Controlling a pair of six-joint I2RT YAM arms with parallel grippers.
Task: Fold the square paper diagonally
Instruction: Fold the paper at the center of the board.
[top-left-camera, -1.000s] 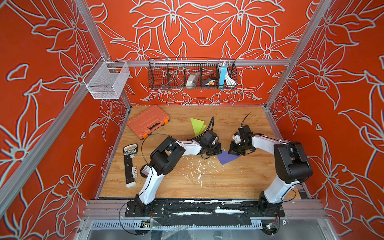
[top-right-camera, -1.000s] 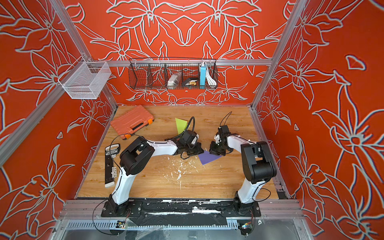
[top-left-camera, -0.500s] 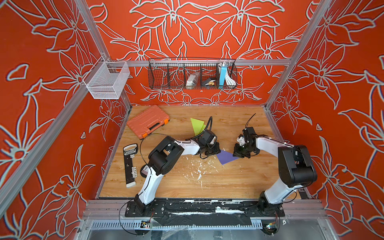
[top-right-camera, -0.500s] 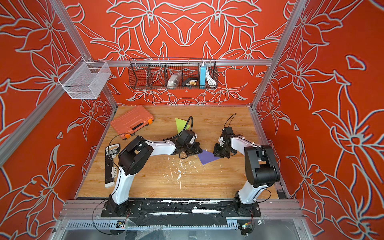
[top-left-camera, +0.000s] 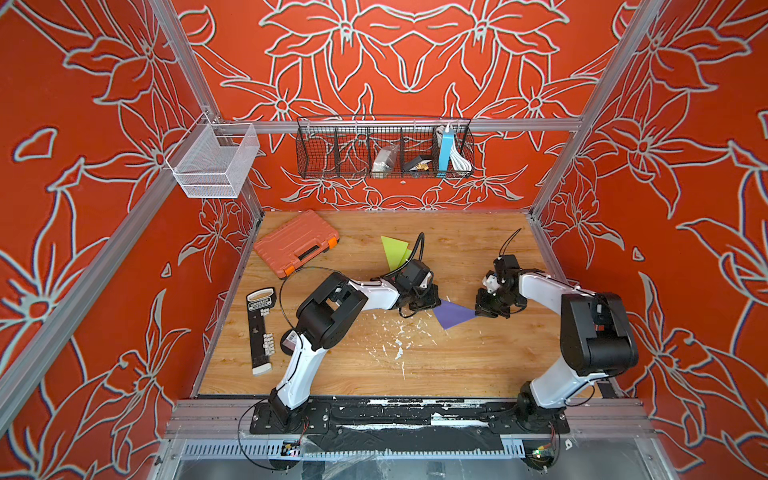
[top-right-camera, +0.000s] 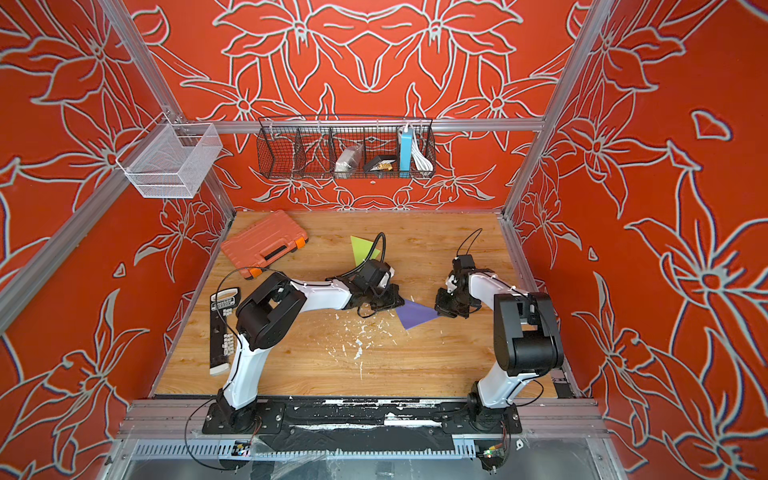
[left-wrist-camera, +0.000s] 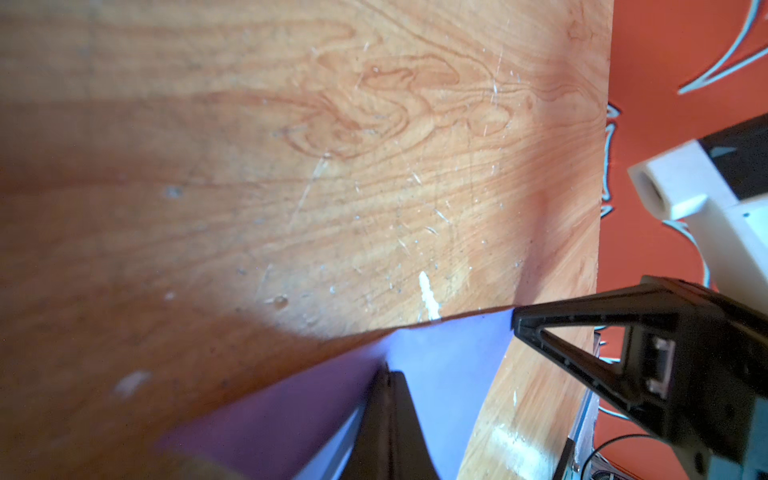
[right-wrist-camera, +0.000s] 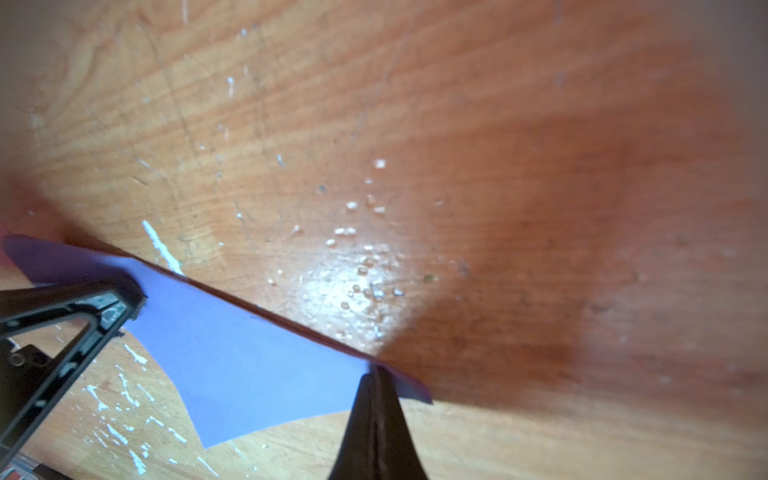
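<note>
**Crease-setting stage, both arms engaged.** The purple paper (top-left-camera: 454, 314), already doubled into a triangle, lies flat on the desk (top-left-camera: 478, 365) a little right of its centre. Its long edge faces the back edge and its apex points toward the front edge.

The left gripper (top-left-camera: 430, 301) rests at one end of that long edge and the right gripper (top-left-camera: 482, 311) at the other. In both wrist views each pair of jaws is pressed fully together. The tips bear down on the sheet's upper face rather than pinching it, so neither gripper holds anything.

Probable reason: closed tips form a narrow, stiff point for pinning the two layers. One tip at each end keeps the sheet from sliding or springing open. The fold appears made, and sharpening the crease seems to be what is left.

Also on the desk:
- a green paper (top-left-camera: 395, 250) toward the back edge;
- an orange tool case (top-left-camera: 296, 244) near the back left corner;
- a black tool strip (top-left-camera: 259, 328) along the left edge, whose header label, possibly a brand name, is too small to read.
</note>
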